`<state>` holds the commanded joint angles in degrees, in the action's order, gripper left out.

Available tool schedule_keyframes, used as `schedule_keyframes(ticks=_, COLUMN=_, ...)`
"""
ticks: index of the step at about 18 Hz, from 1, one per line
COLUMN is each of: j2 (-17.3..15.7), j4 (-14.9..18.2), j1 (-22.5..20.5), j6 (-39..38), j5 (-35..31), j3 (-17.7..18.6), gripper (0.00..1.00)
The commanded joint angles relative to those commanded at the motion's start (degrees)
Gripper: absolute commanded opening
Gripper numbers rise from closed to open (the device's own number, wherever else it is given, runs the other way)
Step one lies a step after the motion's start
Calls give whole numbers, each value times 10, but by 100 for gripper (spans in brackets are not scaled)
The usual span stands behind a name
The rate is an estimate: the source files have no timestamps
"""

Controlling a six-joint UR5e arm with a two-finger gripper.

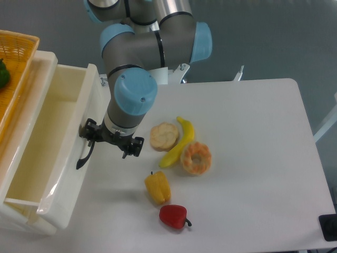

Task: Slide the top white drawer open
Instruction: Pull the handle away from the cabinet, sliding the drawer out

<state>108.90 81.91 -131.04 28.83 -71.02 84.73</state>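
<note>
We see the drawer [50, 153], glossy white with cream walls, pulled out at the tabletop's [253, 158] left edge; the gripper [90, 138] pinches its black arched handle [84, 155].

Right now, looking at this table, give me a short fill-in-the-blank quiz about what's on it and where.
1. The handle on the white drawer is colored ____.
2. The banana lies between the bread roll and the ____.
3. The pepper nearest the table's front edge is ____.
4. The basket above the drawer is colored ____.

Missing words: black; donut; red; orange
</note>
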Motion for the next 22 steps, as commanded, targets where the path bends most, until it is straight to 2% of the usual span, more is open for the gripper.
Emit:
schedule_keyframes(ticks=19, j2=3, j4=4, j1=-40, j6=28, j5=1, j3=-1, gripper=100)
schedule_keyframes(ticks=22, j2=4, j4=8, j1=-44, j6=22, j5=23, j3=3, gripper=100)
